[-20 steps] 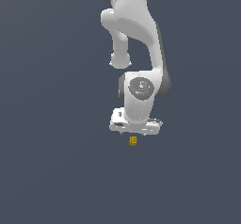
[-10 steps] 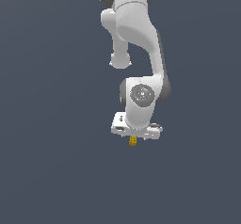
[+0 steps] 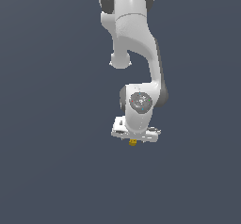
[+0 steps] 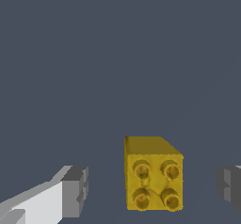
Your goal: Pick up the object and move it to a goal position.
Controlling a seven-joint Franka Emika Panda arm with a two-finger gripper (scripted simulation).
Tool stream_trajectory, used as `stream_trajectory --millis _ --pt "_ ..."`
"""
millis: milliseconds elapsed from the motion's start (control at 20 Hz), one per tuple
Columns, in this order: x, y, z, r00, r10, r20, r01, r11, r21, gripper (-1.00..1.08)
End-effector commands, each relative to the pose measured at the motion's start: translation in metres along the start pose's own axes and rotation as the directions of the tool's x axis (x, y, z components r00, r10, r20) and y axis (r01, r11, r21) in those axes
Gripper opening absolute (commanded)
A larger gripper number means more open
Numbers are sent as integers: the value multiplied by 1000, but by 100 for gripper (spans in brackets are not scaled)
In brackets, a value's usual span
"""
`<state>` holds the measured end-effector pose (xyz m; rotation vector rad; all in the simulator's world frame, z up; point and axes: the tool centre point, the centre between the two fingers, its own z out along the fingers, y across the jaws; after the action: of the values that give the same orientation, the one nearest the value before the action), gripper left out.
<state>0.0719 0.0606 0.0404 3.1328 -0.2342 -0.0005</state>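
— Exterior view: the white robot arm's gripper (image 3: 133, 140) has come lower than a second ago, almost covering the small yellow-gold studded block (image 3: 132, 143).

— Wrist view: the block (image 4: 153, 175) sits between the grey finger pads (image 4: 75, 191), untouched, fingers spread apart. Only the plain dark grey floor (image 3: 52, 171) surrounds it.

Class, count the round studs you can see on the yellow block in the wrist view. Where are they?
4, in a two-by-two square on one face of the yellow block, which sits between the open fingers. Other faces may hide more.
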Motion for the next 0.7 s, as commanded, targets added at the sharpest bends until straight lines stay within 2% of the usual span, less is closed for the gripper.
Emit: stream_trajectory --millis 0,300,350,650 --pt "0 0 12 1000 1 0 -1 1000 0 100" --pt "1 0 18 1000 1 0 -1 1000 0 100" --pt "1 0 18 1000 1 0 -1 1000 0 -100" --pt "1 0 18 1000 1 0 -1 1000 0 -100"
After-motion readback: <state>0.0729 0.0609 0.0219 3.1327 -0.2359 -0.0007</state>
